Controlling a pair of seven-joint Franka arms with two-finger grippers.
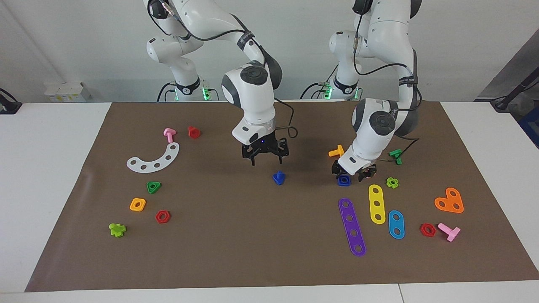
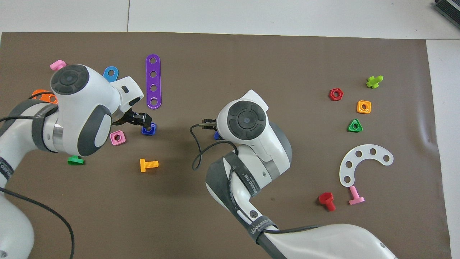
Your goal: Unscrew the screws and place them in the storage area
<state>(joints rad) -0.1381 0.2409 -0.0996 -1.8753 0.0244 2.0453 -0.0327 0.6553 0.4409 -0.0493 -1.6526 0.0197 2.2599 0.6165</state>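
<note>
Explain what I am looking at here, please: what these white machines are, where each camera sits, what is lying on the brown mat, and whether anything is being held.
These are two white robot arms, each ending in a two-finger gripper. One picture is taken from across the table, facing the robots; the other from high above their own end, looking down.

The right gripper hangs open just above a small dark-blue screw standing near the middle of the brown mat, not touching it. The left gripper is low over a dark-blue square nut; its fingers are open. Neither visibly holds anything.

Scattered toy parts lie around: a purple strip, a yellow strip, a light-blue plate, an orange bolt and a white curved strip, among others.
</note>
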